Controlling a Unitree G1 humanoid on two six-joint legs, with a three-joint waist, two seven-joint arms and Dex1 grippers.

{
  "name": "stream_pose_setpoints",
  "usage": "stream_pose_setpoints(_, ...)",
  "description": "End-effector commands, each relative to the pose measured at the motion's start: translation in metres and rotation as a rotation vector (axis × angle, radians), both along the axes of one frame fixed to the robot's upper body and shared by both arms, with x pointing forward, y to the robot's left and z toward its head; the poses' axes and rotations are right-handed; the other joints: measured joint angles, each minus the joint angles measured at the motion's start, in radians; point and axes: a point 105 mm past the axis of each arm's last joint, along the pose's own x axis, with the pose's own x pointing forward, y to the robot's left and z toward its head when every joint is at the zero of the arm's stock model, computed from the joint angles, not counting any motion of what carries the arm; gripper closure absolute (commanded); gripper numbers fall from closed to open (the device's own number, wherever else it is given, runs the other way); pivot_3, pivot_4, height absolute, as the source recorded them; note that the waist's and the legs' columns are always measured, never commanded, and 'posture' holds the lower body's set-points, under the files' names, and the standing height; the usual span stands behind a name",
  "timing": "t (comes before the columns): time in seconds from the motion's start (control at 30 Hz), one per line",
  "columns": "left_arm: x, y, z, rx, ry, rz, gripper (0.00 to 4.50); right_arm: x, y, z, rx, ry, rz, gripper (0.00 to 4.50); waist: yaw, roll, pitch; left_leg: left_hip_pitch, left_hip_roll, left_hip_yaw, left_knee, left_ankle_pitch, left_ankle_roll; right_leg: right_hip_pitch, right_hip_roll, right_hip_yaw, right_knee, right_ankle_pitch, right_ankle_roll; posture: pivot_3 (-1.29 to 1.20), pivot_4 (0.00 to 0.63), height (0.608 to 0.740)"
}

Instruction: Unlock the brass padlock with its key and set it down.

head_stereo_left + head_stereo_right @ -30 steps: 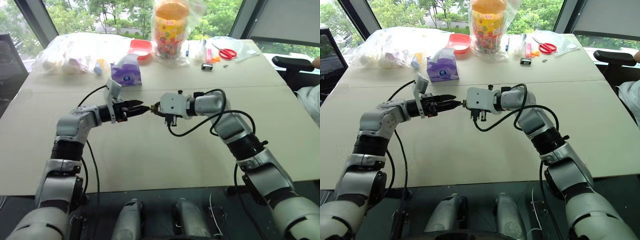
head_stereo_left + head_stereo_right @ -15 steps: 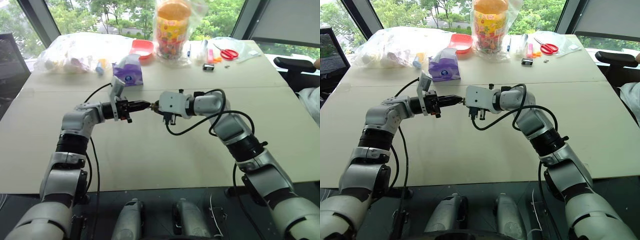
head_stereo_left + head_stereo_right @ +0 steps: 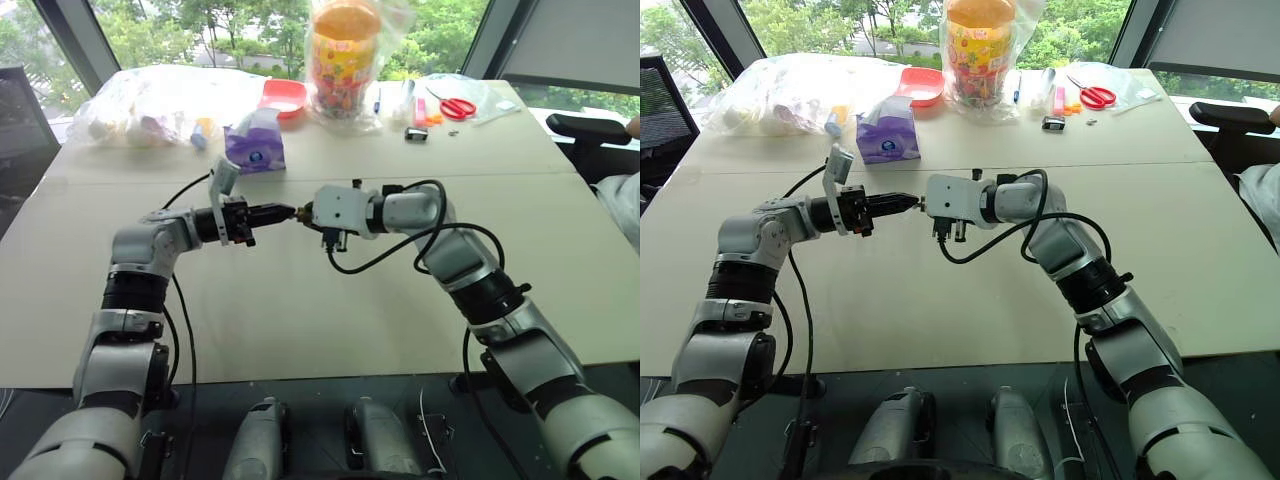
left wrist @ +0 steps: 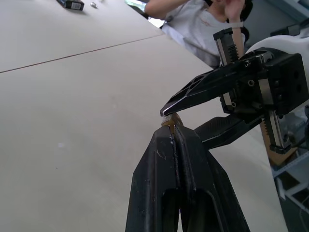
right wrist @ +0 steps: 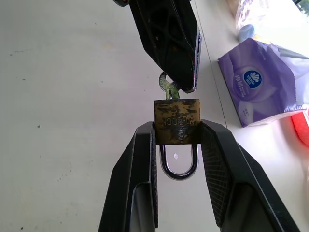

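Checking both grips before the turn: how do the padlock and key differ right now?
The brass padlock is the bigger, tarnished gold block, clamped between the right gripper's fingers. The key is smaller, silvery, pinched by the left gripper. The padlock's shackle looks closed. The key sits in the padlock's keyway; both are held above the table.

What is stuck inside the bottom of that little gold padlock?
A small key sits in the brass padlock, which the right claw pinches. The left claw covers part of the key's head; its blade is hidden inside the lock.
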Motion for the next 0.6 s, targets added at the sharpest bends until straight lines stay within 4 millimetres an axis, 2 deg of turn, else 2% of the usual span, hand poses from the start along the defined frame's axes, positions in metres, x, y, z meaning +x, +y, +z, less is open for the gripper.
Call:
stream_pose_setpoints(0.03,-0.003,-0.001,0.01,-0.007,-0.046,-0.014,3.21,-0.0009,0.0034,0.024,0.043,-0.099,0.01,3.78,0.001,0.0,0.0,0.0,0.0,0.0,0.0,0.0,0.0,0.0,0.0,0.0,0.0,0.0,0.0,0.0,0.15,0.74)
stream_pose_setpoints(0.5,0.0031,0.0015,0.0148,-0.044,-0.045,0.025,3.21,-0.0011,0.0041,0.0254,0.043,-0.119,0.012,3.78,0.0,0.0,0.0,0.0,0.0,0.0,0.0,0.0,0.0,0.0,0.0,0.0,0.0,0.0,0.0,0.0,0.15,0.74)
stream_pose_setpoints(0.53,0.0035,0.0016,0.0144,-0.043,-0.045,0.028,3.74,-0.0012,0.0041,0.0251,0.042,-0.118,0.012,3.78,0.0,0.0,0.0,0.0,0.0,0.0,0.0,0.0,0.0,0.0,0.0,0.0,0.0,0.0,0.0,0.0,0.15,0.74)
stream_pose_setpoints(0.6,0.0037,0.0016,0.0136,-0.039,-0.044,0.03,4.47,-0.0014,0.004,0.0247,0.041,-0.117,0.012,3.78,0.0,0.0,0.0,0.0,0.0,0.0,0.0,0.0,0.0,0.0,0.0,0.0,0.0,0.0,0.0,0.0,0.15,0.74)
